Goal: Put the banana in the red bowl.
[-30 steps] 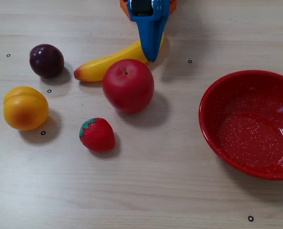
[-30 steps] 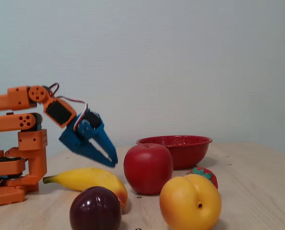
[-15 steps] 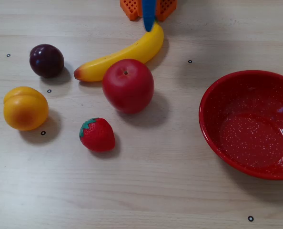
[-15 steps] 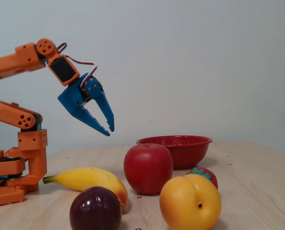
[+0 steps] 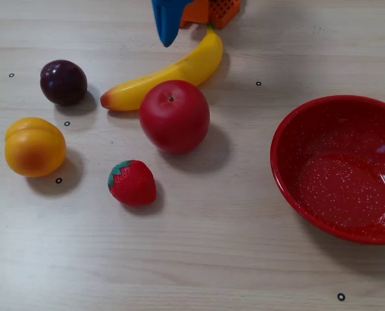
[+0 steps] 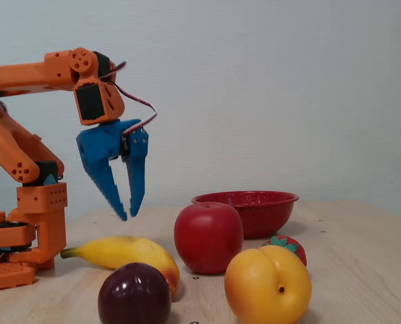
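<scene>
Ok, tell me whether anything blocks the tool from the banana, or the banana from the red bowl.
Nothing visible sits between the tool and the banana; it hangs open above it. The apple lies close beside the banana, partly towards the red bowl, so a low path could clip it.

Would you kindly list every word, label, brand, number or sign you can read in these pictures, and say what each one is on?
There is no readable text in either fixed view.
The table carries only small black ring marks, not letters.
The banana, red bowl, other fruits and the claw bear no labels.
</scene>
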`<state>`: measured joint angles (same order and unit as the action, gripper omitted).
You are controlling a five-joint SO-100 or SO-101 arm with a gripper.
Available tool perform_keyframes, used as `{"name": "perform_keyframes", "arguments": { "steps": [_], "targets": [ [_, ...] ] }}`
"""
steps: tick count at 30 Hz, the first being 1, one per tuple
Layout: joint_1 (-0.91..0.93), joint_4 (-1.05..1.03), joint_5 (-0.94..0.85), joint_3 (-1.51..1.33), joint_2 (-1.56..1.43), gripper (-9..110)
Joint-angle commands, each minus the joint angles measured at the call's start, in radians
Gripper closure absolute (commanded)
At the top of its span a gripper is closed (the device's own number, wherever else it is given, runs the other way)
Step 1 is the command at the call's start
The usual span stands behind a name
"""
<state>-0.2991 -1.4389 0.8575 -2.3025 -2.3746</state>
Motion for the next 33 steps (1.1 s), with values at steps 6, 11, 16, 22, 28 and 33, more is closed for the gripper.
{"name": "perform_keyframes", "arguments": {
  "steps": [6,11,16,22,28,33],
  "targets": [
    [-0.031,-0.046,0.166,0.038,0.072,101],
    [-0.075,-0.087,0.339,0.037,0.120,98],
    [-0.103,-0.057,0.448,0.037,0.183,85],
    [-0.081,-0.018,0.416,0.037,0.207,70],
    [-0.034,0.083,0.310,0.005,0.212,65],
    [-0.029,0.092,0.302,-0.009,0.236,64]
  ]
}}
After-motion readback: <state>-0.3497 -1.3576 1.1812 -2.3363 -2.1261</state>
